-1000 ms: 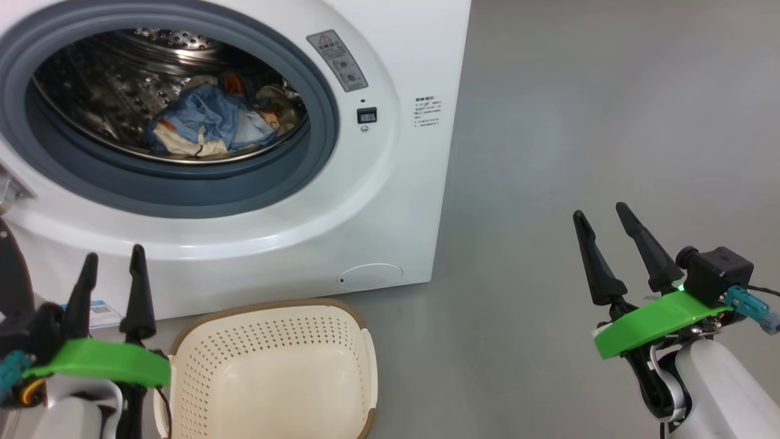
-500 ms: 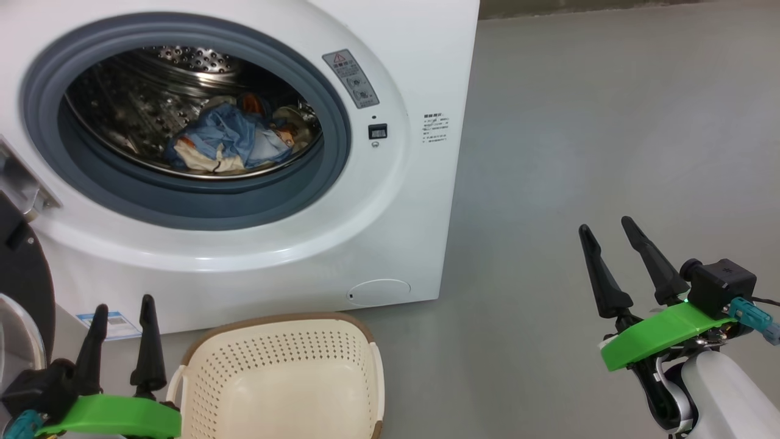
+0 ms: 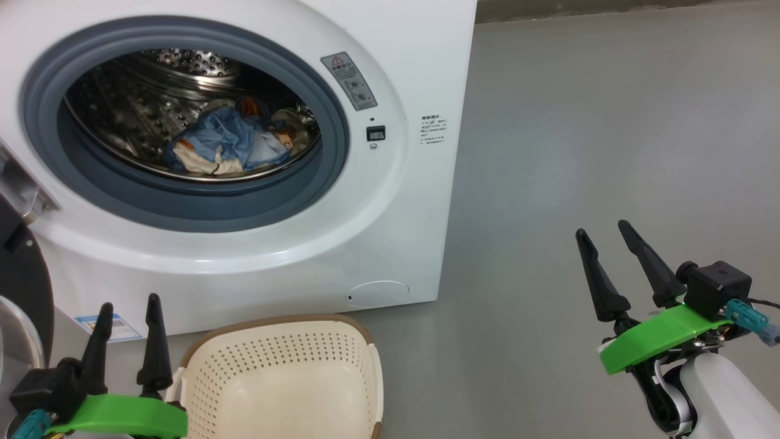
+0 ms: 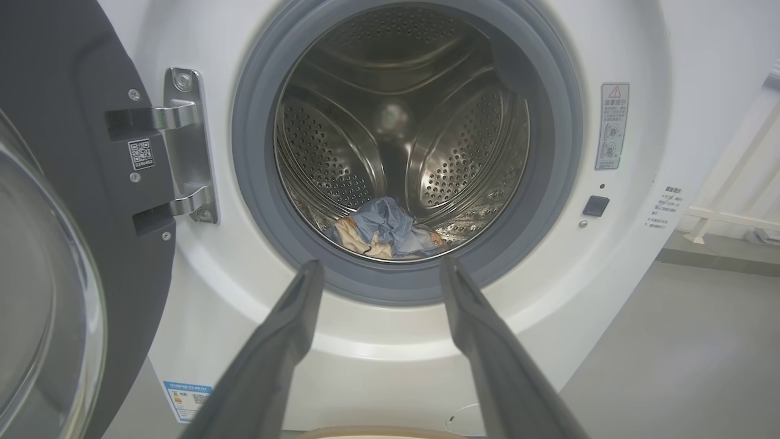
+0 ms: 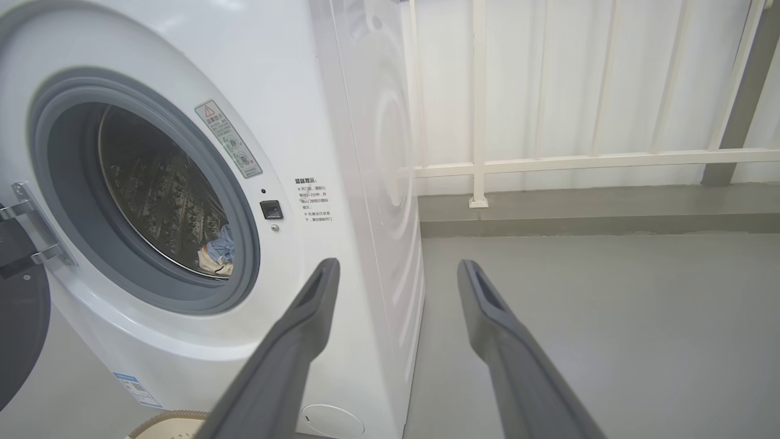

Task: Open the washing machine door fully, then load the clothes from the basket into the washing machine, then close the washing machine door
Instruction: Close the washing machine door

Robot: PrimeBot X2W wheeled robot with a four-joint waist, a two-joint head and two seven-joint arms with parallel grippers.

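Observation:
The white washing machine (image 3: 390,201) stands with its door (image 4: 67,201) swung wide to the left on its hinge, black rim and glass bowl facing me. The clothes (image 3: 228,143), blue and cream, lie at the bottom of the steel drum, also seen as clothes (image 4: 384,228) and clothes (image 5: 218,253). The cream basket (image 3: 274,384) sits on the floor before the machine with nothing in it. My left gripper (image 3: 129,302) is open just left of the basket, below the machine's front. My right gripper (image 3: 603,228) is open over bare floor, to the right of the machine.
Grey floor (image 3: 609,122) spreads to the right of the machine. A white railing (image 5: 579,161) and a low kerb run along the back. The open door stands at my far left, close to the left arm.
The head camera tilted up a little, so the machine and basket sit lower in the picture. Both grippers stay open and nearly still. The clothes lie as before.

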